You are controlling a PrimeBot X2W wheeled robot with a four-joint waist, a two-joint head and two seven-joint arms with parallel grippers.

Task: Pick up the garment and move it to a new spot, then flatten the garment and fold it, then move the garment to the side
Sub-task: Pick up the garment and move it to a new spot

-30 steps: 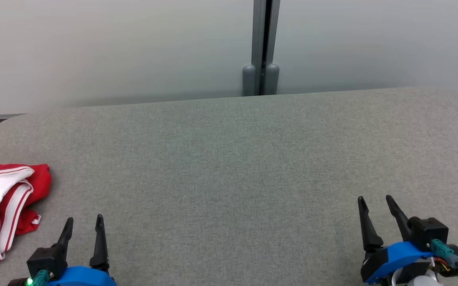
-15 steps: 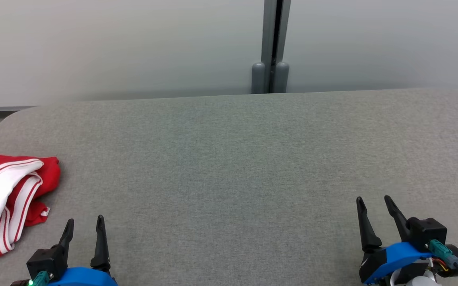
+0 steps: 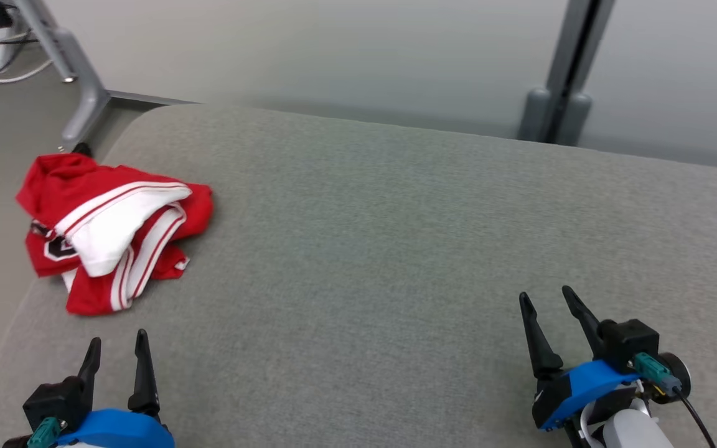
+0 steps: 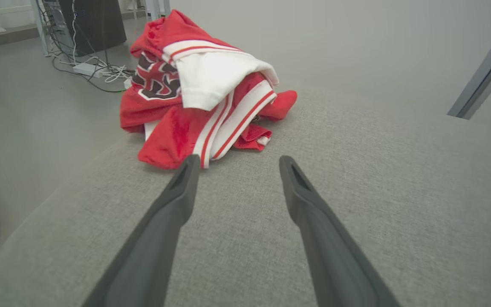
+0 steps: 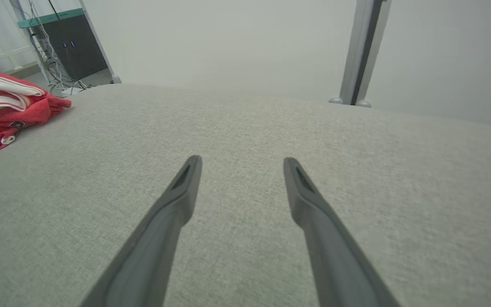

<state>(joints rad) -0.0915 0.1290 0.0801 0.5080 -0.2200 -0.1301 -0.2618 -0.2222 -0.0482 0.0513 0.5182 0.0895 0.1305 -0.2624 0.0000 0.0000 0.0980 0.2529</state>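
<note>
A crumpled red garment (image 3: 109, 227) with white stripes and a white panel lies in a heap near the left edge of the grey padded table (image 3: 383, 236). In the left wrist view the garment (image 4: 203, 94) sits just beyond my left gripper (image 4: 238, 161), whose jaws stand open and empty. In the head view the left gripper (image 3: 117, 341) hovers at the lower left, below the heap. My right gripper (image 3: 545, 297) is open and empty at the lower right, far from the garment (image 5: 2, 106), over bare table (image 5: 245, 128).
Beyond the table's left edge is floor with a grey metal leg (image 3: 84, 93) and cables (image 4: 96, 72) by a dark cabinet (image 4: 92, 21). A grey post (image 3: 561, 74) stands against the pale wall behind the table.
The head camera has swung left, so the whole garment and the table's left corner have come into view. Both grippers stay open and have moved and turned too.
</note>
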